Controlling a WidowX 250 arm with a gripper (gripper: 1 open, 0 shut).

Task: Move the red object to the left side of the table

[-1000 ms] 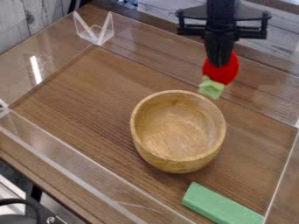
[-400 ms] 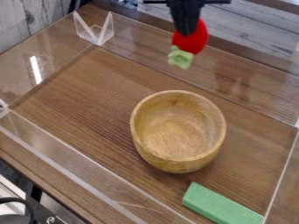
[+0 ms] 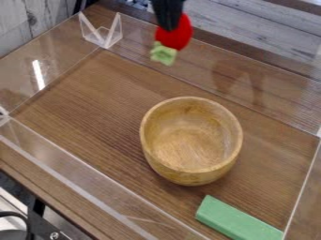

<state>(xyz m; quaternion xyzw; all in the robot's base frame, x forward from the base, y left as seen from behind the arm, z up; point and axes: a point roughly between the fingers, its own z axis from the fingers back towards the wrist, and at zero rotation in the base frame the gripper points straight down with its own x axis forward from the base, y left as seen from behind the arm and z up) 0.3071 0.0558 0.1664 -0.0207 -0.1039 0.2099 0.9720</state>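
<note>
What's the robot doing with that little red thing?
The robot's hand is shut on a red toy strawberry and holds it up in the air over the far side of the table. The strawberry's green leafy end hangs down. A wooden bowl sits in the middle, and a green block lies near the front right corner. The strawberry is meant to go to the table's left side and is not yet set down.

A round wooden bowl [image 3: 191, 141] stands upright, with its opening facing up. A flat green rectangular block [image 3: 238, 220] lies near the bowl, to its front right, and does not touch it. A small clear V-shaped acrylic piece [image 3: 100, 30] stands well apart from the bowl, far behind it on the left.
</note>
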